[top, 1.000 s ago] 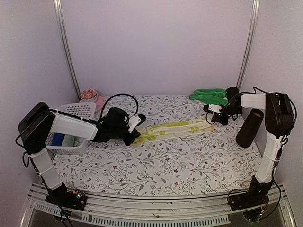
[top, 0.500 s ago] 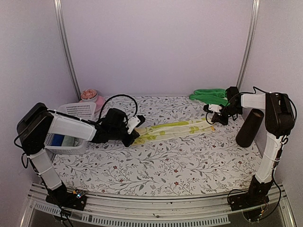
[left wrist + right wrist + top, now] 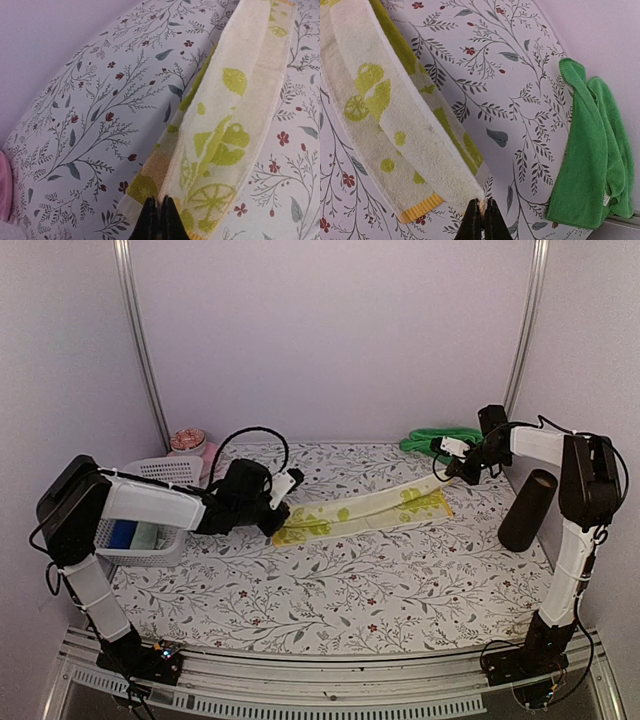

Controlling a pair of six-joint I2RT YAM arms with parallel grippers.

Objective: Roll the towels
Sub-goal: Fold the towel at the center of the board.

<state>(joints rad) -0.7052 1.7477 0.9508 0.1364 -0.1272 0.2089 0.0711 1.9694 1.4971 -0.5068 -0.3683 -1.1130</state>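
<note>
A pale cream towel (image 3: 365, 508) with yellow-lime lemon prints stretches as a long strip across the middle of the table, lifted off the cloth at both ends. My left gripper (image 3: 281, 510) is shut on its left corner (image 3: 165, 192). The right gripper (image 3: 457, 471) is shut on the far right corner (image 3: 479, 199); the yellow hem (image 3: 417, 209) hangs below. The plain green towel (image 3: 440, 439) lies bunched at the back right by the wall, and it fills the right side of the right wrist view as green towel (image 3: 590, 155).
A white mesh basket (image 3: 150, 510) sits at the left under my left arm. A pink bowl (image 3: 192, 447) stands behind it. A dark brown cylinder (image 3: 527, 510) stands upright at the right edge. The table carries a floral cloth (image 3: 340, 590).
Both grippers rose and the towel pulled taut and opened wider. The left gripper closed on its corner. The right gripper moved back toward the wall.
</note>
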